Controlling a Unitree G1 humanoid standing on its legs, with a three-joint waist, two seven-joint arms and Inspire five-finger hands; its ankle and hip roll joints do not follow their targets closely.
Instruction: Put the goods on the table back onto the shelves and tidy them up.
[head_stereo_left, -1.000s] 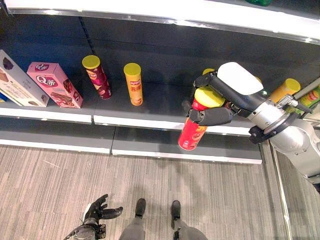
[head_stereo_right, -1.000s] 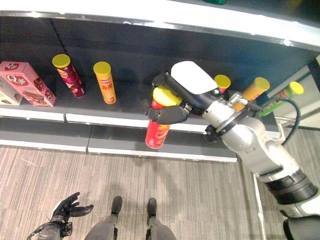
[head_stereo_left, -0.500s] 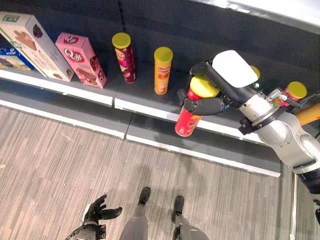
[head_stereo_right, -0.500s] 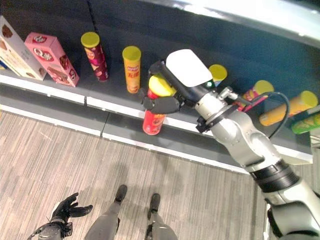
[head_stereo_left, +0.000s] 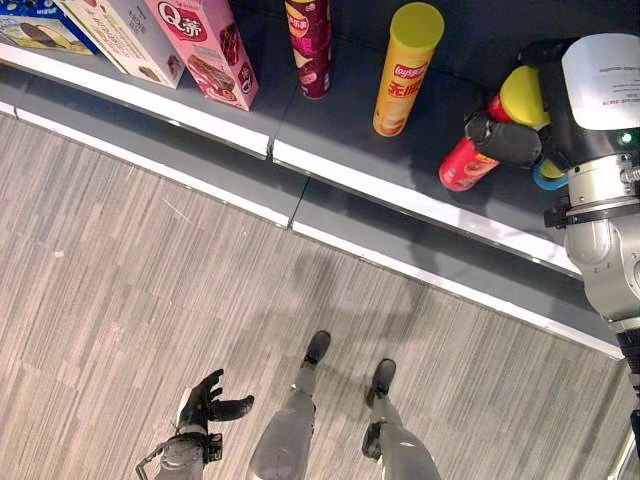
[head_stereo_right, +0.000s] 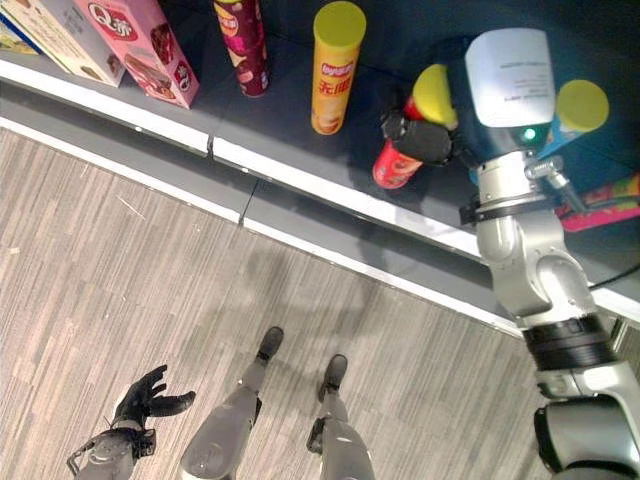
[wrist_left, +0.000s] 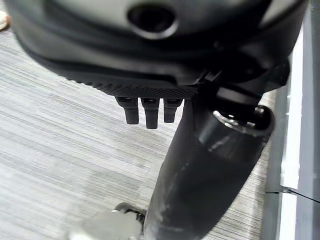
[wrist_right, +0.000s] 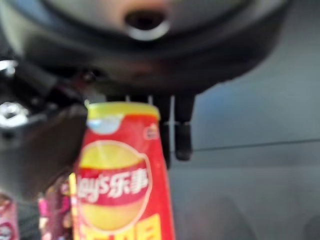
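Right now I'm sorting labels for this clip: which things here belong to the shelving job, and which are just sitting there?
In the job:
- red can, gripped by the right hand
- shelf, where it is going

Just there:
- yellow can, maroon can, pink box, upright on the shelf
- left hand, open and empty, low over the floor

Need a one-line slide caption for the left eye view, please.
Right hand grips a red chip can over the dark shelf, beside an upright yellow can.

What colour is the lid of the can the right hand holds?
Yellow lid on the red can, clearest in the left eye view.
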